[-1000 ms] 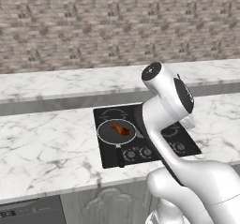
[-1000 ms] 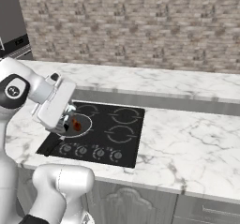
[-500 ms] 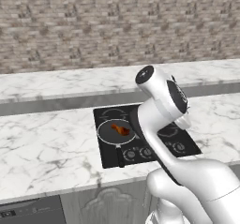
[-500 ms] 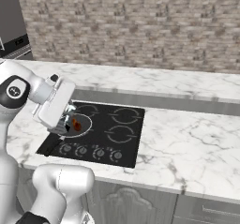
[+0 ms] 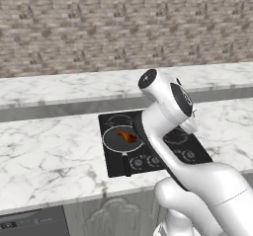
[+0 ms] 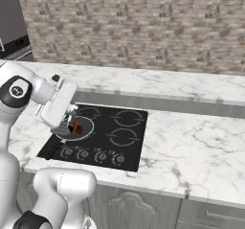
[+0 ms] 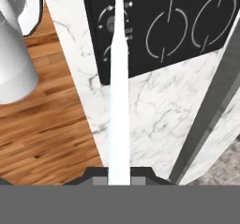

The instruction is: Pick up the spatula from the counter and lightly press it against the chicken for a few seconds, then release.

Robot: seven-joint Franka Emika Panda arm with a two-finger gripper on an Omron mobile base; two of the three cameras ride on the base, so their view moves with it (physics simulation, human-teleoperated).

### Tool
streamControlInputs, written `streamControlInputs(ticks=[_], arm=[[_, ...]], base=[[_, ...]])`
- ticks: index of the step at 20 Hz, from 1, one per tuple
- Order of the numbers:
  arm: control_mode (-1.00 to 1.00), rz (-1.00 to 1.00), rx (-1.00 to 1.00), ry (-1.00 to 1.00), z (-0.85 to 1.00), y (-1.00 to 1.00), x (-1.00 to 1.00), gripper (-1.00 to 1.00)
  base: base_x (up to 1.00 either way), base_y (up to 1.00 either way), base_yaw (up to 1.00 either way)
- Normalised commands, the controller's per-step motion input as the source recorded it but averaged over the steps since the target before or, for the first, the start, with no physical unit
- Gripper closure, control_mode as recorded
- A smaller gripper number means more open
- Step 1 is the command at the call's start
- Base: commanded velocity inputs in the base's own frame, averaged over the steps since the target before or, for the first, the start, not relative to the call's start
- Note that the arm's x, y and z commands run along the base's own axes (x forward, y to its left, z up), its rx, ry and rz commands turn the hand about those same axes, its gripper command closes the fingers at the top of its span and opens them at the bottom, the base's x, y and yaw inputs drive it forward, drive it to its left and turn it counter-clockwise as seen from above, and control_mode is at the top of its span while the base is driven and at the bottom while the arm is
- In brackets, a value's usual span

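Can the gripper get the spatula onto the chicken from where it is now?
Probably yes. The gripper holds the spatula close above the pan, and the chicken lies uncovered in it.

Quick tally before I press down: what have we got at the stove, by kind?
Black glass cooktop: 1
Round dark frying pan with silver rim: 1
Browned chicken piece: 1
Long white spatula: 1
Total: 4

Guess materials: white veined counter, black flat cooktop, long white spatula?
White veined counter: marble look, grey veins, polished. Black flat cooktop: probably glass, glossy, printed rings. Long white spatula: possibly plastic, plain and smooth.
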Motion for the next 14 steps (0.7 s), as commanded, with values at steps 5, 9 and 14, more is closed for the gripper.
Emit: streamControlInputs(ticks=[5, 9, 14], arm=[[-1.0, 0.0, 0.0, 0.0, 0.0, 0.1, 0.17, 1.0], [-1.0, 0.0, 0.0, 0.0, -0.07, 0.0, 0.06, 1.0], [-1.0, 0.0, 0.0, 0.02, -0.13, 0.0, 0.14, 1.0]], base=[[0.0, 0.0, 0.0], [0.0, 0.0, 0.0], [0.0, 0.0, 0.0]])
